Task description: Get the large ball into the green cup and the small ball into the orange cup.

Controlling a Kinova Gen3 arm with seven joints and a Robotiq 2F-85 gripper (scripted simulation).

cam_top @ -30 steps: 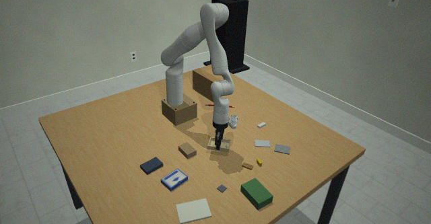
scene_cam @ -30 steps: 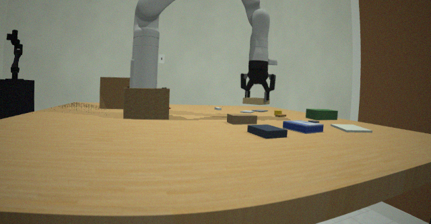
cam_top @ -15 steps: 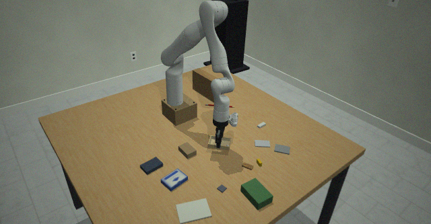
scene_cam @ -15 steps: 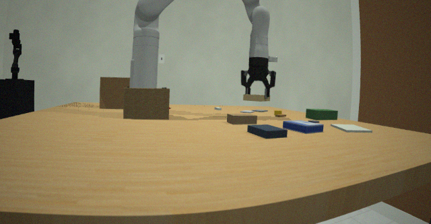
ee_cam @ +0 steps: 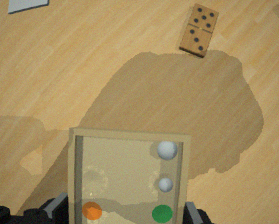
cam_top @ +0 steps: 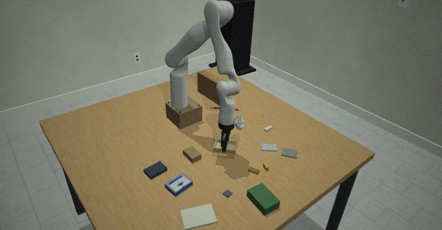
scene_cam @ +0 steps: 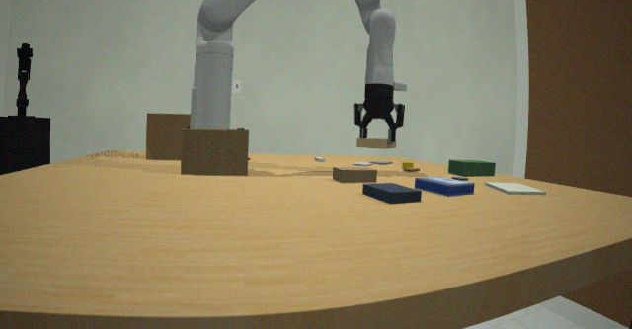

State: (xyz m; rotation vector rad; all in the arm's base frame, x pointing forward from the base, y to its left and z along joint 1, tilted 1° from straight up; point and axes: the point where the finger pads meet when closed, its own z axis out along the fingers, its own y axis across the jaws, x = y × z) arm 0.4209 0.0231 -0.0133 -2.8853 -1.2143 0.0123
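The covered wooden puzzle (cam_top: pixel 231 150) (scene_cam: pixel 376 143) (ee_cam: pixel 130 133) is a shallow tray held in the air above the table, nearly level. My gripper (cam_top: pixel 224 149) (scene_cam: pixel 377 137) (ee_cam: pixel 126 212) is shut on it, one finger at each side wall. In the wrist view the large ball (ee_cam: pixel 167 150) lies in the upper right corner. The small ball (ee_cam: pixel 165 184) lies below it by the right wall, just above the green cup (ee_cam: pixel 162 213). The orange cup (ee_cam: pixel 92 210) is at lower left and shows no ball. The puzzle's near edge is cut off by the wrist view.
A domino (cam_top: pixel 254 170) (ee_cam: pixel 199 30) and a yellow block (cam_top: pixel 266 166) lie beyond the puzzle. A brown block (cam_top: pixel 192 154) (scene_cam: pixel 355 175) lies to its left in the top view. A green box (cam_top: pixel 263 198), a blue-and-white box (cam_top: pixel 179 184) and a dark box (cam_top: pixel 155 170) stand nearer that camera.
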